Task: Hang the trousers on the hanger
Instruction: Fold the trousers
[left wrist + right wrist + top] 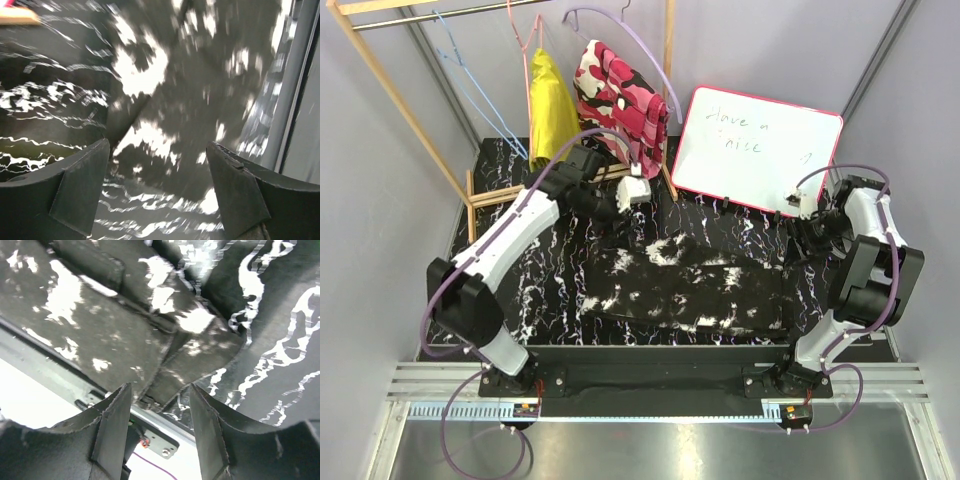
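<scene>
The trousers [690,285], black with white blotches, lie spread flat on the middle of the table. My left gripper [623,222] hangs open and empty just above their far left corner. The left wrist view is blurred and shows the fabric [165,90] between and beyond the open fingers [82,185]. My right gripper [798,237] is open and empty above the trousers' far right end. In the right wrist view the fabric edge [100,315] lies ahead of the open gripper [160,415]. The light-blue hanger [470,85] hangs on the wooden rack at the back left.
A pink hanger [527,60], a lilac hanger [640,45], a yellow garment [550,100] and a pink camouflage garment [620,100] hang on the rack [410,100]. A whiteboard [755,150] leans at the back right. The table's metal front rail [50,370] shows in the right wrist view.
</scene>
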You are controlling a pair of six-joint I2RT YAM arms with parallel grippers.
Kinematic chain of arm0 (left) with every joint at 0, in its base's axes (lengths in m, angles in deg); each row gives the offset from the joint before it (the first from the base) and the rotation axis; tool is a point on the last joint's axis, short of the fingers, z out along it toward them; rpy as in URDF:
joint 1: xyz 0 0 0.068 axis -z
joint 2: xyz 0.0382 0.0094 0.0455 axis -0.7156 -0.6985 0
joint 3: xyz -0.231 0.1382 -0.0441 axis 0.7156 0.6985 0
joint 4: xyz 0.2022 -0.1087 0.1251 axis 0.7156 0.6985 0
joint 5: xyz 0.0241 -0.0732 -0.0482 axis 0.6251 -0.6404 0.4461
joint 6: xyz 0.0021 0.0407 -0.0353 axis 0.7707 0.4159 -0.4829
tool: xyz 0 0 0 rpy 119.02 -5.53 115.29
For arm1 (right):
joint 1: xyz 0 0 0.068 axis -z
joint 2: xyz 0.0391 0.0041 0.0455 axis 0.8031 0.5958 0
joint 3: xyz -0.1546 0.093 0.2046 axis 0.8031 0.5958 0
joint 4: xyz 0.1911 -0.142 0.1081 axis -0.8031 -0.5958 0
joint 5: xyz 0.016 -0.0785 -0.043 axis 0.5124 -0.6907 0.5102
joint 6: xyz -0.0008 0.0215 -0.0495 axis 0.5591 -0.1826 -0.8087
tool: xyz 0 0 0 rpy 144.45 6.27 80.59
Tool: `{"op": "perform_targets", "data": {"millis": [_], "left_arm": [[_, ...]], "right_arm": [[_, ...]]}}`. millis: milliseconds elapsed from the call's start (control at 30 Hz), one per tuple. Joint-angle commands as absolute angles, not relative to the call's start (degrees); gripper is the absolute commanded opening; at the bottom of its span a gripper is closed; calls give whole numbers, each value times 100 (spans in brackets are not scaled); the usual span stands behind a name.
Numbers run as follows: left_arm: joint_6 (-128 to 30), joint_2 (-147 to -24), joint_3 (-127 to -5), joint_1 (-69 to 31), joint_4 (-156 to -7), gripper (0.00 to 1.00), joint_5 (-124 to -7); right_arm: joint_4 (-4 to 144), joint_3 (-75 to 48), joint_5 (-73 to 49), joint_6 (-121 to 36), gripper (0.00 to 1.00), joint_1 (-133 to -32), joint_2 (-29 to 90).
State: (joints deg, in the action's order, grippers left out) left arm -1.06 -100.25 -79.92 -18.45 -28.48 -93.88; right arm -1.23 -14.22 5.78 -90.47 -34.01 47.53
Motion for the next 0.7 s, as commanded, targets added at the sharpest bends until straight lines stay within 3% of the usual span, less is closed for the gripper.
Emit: {"op": "perform_targets", "data": {"millis": [0, 367, 667], "left_arm": [[1912, -10427, -8120, -1845, -1927, 82, -9058], [3029, -12053, -9278, -1845, -1267, 89, -9452], [3319, -13126, -9694, -1871, -546, 88, -9181]], "right_arm": [[-422, -1467, 938, -8947, 56, -3663, 4587], [-26, -948, 516, -8806, 63, -4341, 4525], [70, -737, 454, -8814, 62, -4358, 4578]]}}
